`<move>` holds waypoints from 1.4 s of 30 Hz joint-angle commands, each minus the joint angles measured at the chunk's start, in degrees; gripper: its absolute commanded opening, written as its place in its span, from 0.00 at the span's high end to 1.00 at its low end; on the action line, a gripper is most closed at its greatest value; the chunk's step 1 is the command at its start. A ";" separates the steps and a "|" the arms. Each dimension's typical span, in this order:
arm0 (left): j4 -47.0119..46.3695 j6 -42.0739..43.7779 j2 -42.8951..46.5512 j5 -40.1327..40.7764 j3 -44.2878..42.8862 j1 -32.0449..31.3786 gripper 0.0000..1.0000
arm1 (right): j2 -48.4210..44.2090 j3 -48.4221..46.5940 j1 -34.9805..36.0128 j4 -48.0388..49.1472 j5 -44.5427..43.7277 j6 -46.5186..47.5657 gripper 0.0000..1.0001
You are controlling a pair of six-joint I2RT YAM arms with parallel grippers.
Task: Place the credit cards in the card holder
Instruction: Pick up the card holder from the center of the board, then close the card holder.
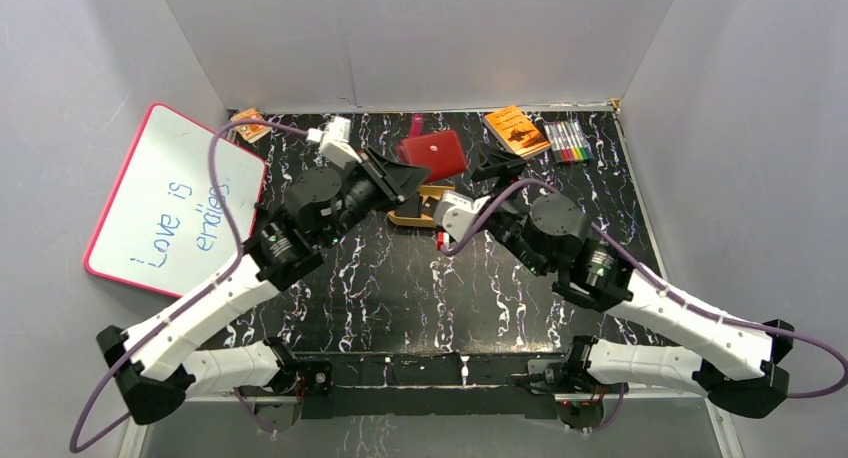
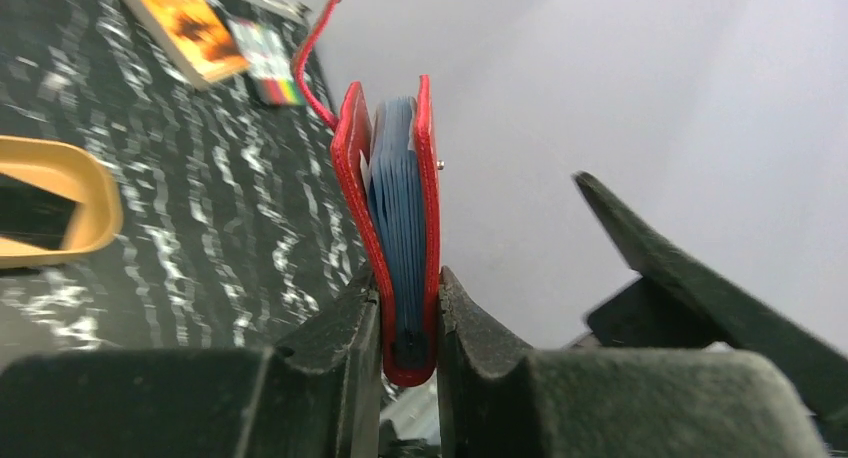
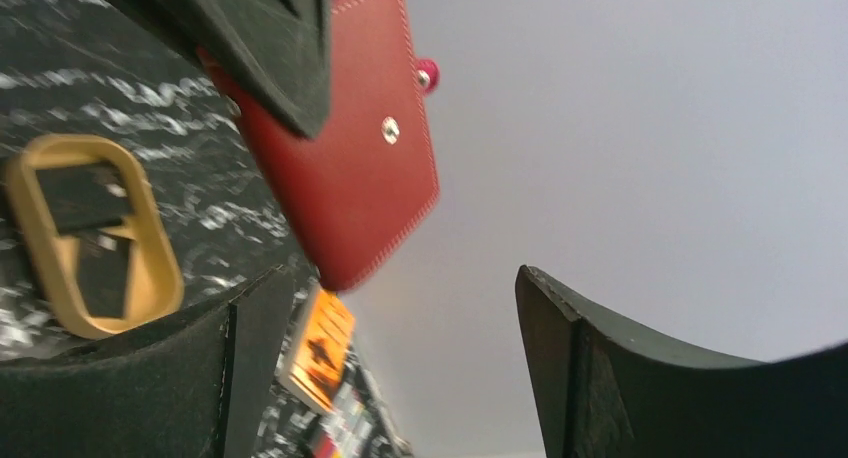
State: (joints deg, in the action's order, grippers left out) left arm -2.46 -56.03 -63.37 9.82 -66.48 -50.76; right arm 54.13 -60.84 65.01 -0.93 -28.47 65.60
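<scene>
The card holder [image 1: 432, 155] is a red wallet held up off the table at the back middle. My left gripper [image 1: 403, 178] is shut on its folded spine. In the left wrist view the card holder [image 2: 400, 198] stands edge-on between the jaws of the left gripper [image 2: 410, 323], its blue pockets showing. My right gripper [image 1: 497, 166] is just right of it, and in its own view the right gripper [image 3: 400, 348] is open and holds nothing, with the card holder [image 3: 345, 168] above its left finger. Black credit cards [image 3: 88, 203] lie in the tan dish [image 3: 25, 193].
The tan dish [image 1: 405, 218] sits on the marbled table below the wallet, partly under the right wrist. An orange booklet [image 1: 517, 130] and a marker pack [image 1: 568, 140] lie at the back right. A whiteboard [image 1: 175, 203] leans at the left, with a small orange item [image 1: 250, 125] near it.
</scene>
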 commanded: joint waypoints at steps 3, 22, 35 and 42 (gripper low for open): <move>8.56 12.60 10.50 10.01 0.50 1.45 1.00 | 4.69 -15.76 0.30 -18.12 13.71 -27.29 0.07; 24.37 32.95 26.27 -27.91 -1.19 1.41 1.00 | 4.70 -11.79 -32.15 5.93 84.96 -87.25 0.01; 20.40 36.19 19.32 -46.12 -3.64 1.41 1.00 | 1.66 2.05 -32.63 37.25 92.85 -119.83 0.01; 17.27 36.47 16.02 -47.96 -5.25 1.46 1.00 | 1.64 -0.14 -32.51 24.84 94.95 -113.52 0.03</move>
State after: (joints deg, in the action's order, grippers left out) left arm 19.55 -20.16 -47.40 -34.17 -67.83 -49.30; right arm 56.64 -58.41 32.64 26.35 64.01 -49.15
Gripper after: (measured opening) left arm 0.164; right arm 0.982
